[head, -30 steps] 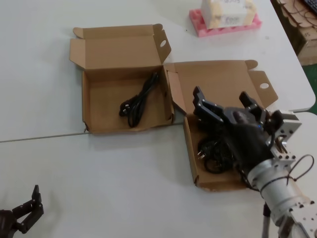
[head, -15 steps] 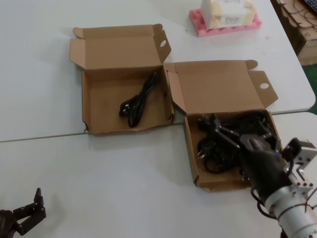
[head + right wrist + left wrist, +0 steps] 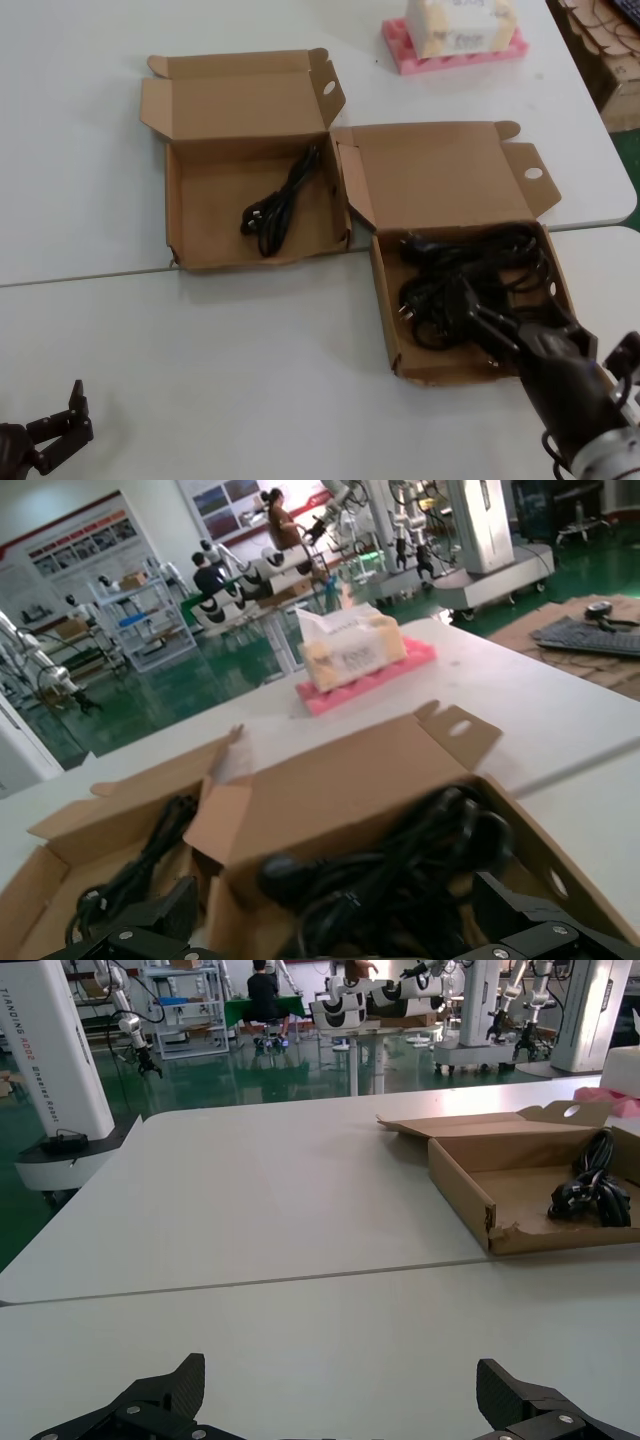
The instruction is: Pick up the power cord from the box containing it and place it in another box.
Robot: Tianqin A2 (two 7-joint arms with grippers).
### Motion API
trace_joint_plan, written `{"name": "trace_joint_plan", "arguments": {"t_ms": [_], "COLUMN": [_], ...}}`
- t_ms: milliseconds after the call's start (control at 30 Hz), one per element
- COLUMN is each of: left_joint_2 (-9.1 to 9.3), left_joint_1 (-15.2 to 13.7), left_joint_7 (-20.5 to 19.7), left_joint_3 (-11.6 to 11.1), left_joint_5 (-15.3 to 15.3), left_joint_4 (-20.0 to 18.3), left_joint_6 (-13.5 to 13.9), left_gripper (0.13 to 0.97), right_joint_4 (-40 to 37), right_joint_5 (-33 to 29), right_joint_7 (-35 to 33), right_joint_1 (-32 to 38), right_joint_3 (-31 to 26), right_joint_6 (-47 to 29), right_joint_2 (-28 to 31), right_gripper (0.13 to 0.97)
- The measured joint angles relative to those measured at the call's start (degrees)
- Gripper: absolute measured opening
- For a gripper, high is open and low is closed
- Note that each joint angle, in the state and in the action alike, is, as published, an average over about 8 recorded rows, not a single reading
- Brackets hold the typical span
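Note:
The power cord (image 3: 283, 198), a slim black bundle with a plug, lies in the left box (image 3: 235, 105), whose lid has a folded lip strip. It also shows in the left wrist view (image 3: 590, 1185) and the right wrist view (image 3: 140, 865). The right box (image 3: 440, 175), with a plain lid and a holed tab, holds a tangle of other black cords (image 3: 450, 285). My right gripper (image 3: 515, 320) is open and empty over that box's front edge, its tips either side of the tangle (image 3: 400, 870). My left gripper (image 3: 60, 415) is parked open at the near left.
A pink foam tray with a cream box (image 3: 455, 40) stands at the back right. A seam between the two table tops (image 3: 80, 275) runs across the left. The table's right edge is close to the right box, with cardboard stacked beyond it (image 3: 610, 50).
My right gripper has come down over the right box toward the near right corner, still open and empty. The cords, the boxes and the left arm have not moved.

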Motion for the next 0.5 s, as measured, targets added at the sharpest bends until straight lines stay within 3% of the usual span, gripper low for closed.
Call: {"name": "trace_joint_plan", "arguments": {"t_ms": [500], "left_joint_2": [0.00], "left_joint_1": [0.00], "left_joint_7": [0.00], "left_joint_3": [0.00], "left_joint_5": [0.00], "left_joint_4": [0.00], "left_joint_6": [0.00], "left_gripper": [0.966], "right_joint_4": [0.64], "right_joint_5": [0.83], "right_joint_7": [0.00], "right_joint_1": [-2.64], "right_joint_3": [1.50], "right_joint_6": [-0.66], "right_joint_2": [0.35], "right_gripper": [0.966]}}
